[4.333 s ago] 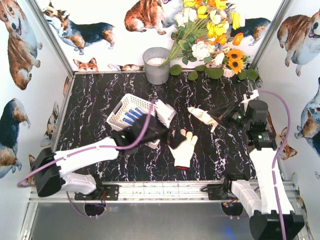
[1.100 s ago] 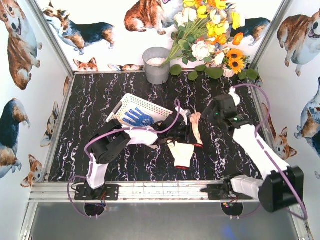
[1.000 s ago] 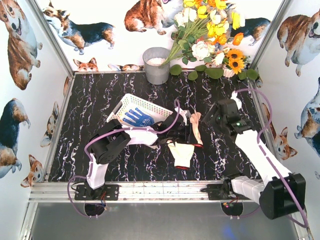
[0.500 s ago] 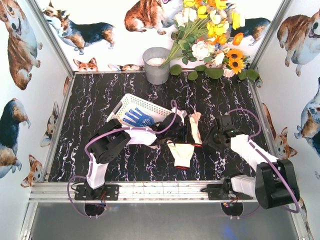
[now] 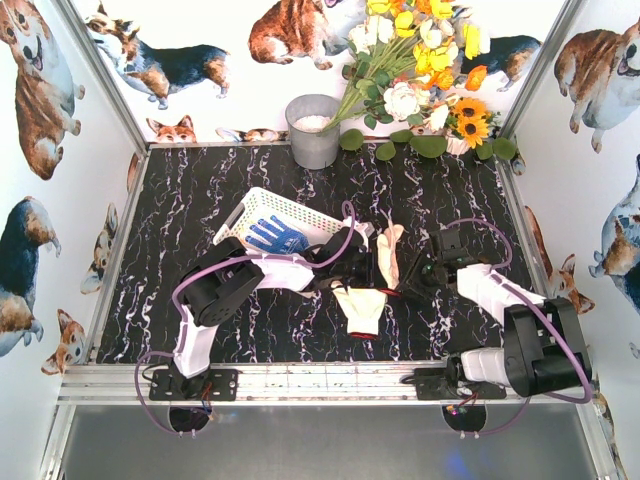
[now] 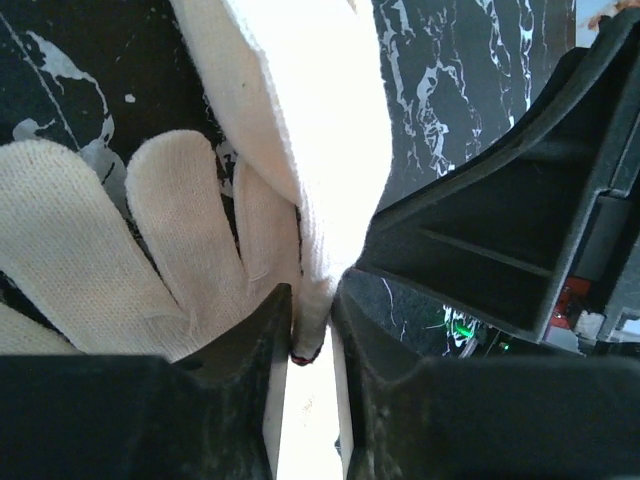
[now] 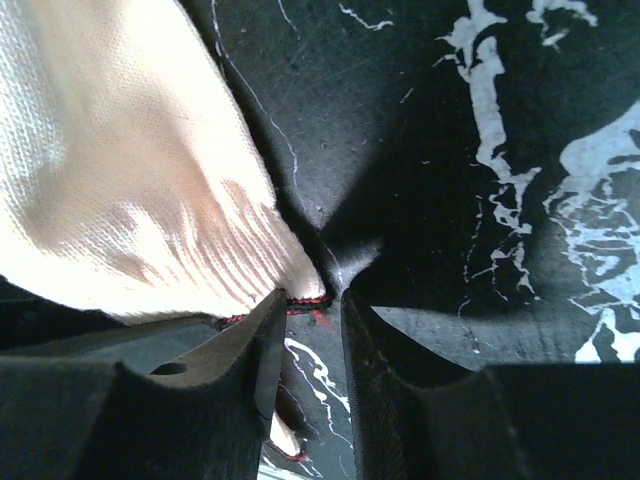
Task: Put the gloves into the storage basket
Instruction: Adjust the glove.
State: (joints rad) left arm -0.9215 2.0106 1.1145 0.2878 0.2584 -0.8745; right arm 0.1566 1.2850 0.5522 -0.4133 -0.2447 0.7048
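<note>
A cream glove [image 5: 388, 250] with a red-trimmed cuff stands bunched up between both grippers, right of the white storage basket [image 5: 250, 198]. My left gripper [image 5: 375, 268] is shut on its cuff [image 6: 312, 335]; the glove's body [image 6: 310, 150] rises ahead of the jaws. From the other side my right gripper [image 5: 412, 282] is closing on the red hem [image 7: 300, 303] at its very tips. A second cream glove [image 5: 362, 305] lies flat just in front, also in the left wrist view [image 6: 100, 250]. A blue-and-white glove [image 5: 275, 236] lies inside the basket.
A grey metal bucket [image 5: 313, 130] stands at the back centre, and a bunch of flowers [image 5: 420, 70] leans at the back right. Walls with dog prints close in the black marbled table [image 5: 200, 180] on three sides.
The right arm swung down from the back right to the standing glove and its jaws opened and are now closing on the hem. The left jaws closed from wide open on the cuff. The left arm moved down and sideways.
</note>
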